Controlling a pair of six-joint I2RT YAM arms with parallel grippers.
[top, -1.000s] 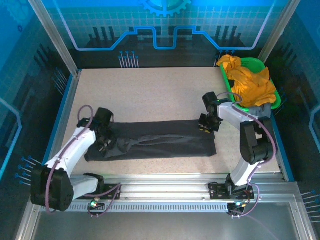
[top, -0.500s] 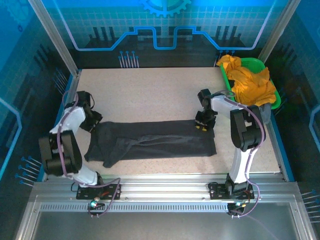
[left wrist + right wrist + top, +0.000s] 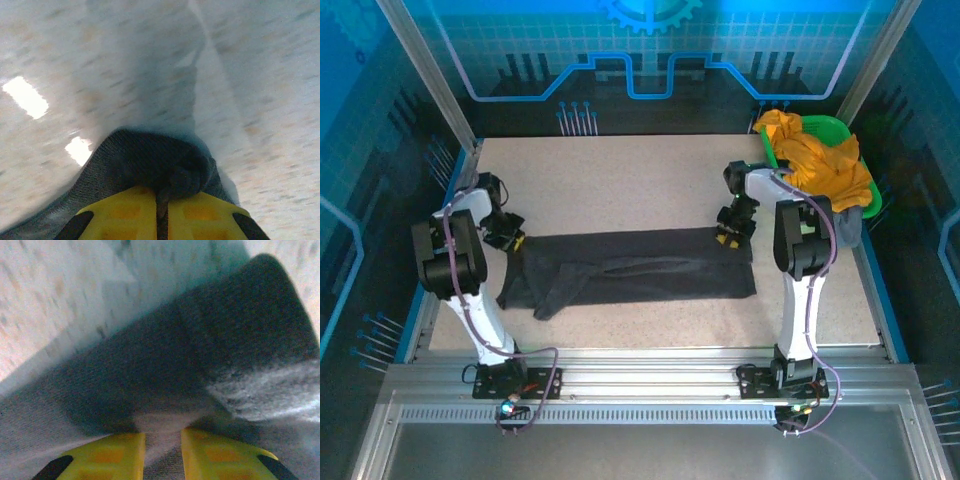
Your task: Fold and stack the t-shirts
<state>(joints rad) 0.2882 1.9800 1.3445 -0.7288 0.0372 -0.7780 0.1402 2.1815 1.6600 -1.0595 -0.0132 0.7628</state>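
Observation:
A dark charcoal-grey t-shirt (image 3: 640, 275) lies as a long folded band across the table. My left gripper (image 3: 512, 240) sits at the band's far left corner, its yellow fingers (image 3: 120, 215) shut on a bunched fold of that charcoal cloth (image 3: 150, 160). At the band's far right corner, my right gripper (image 3: 732, 238) has its fingers (image 3: 105, 455) parted on the same shirt (image 3: 165, 370). A mustard-orange t-shirt (image 3: 820, 165) is heaped in the green basket (image 3: 825, 125), with a lighter grey t-shirt (image 3: 845, 222) hanging over the basket's near rim.
The green basket stands at the back right corner against the frame. Speckled tabletop (image 3: 620, 180) stretches behind the charcoal shirt. A metal rail (image 3: 640, 385) runs along the near edge.
My left gripper swung from the shirt's near left part to its far left corner and closed on the cloth. The right gripper shifted slightly back, and the band moved a little rightward.

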